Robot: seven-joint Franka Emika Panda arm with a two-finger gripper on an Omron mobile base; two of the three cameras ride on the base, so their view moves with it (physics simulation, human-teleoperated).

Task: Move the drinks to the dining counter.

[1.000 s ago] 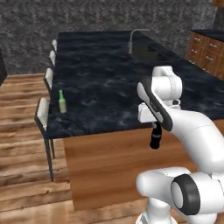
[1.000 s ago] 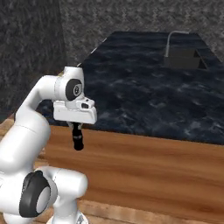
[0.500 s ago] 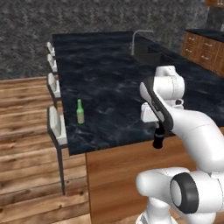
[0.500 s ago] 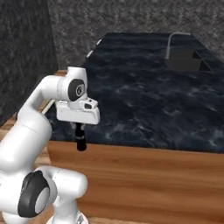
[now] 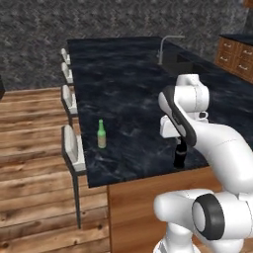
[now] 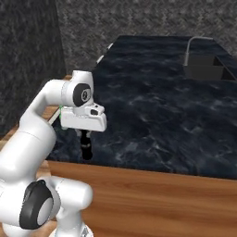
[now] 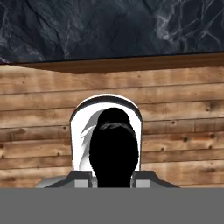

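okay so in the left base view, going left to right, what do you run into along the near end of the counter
nearest stool → green bottle → black bottle, held in the gripper over the floor just short of the dining counter's front edge.

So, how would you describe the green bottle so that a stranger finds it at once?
Look at the long dining counter with the black veined marble top. Near its end, on the edge by the white-seated stools, stands the slim green bottle, upright and alone. The black bottle is darker and held in the gripper.
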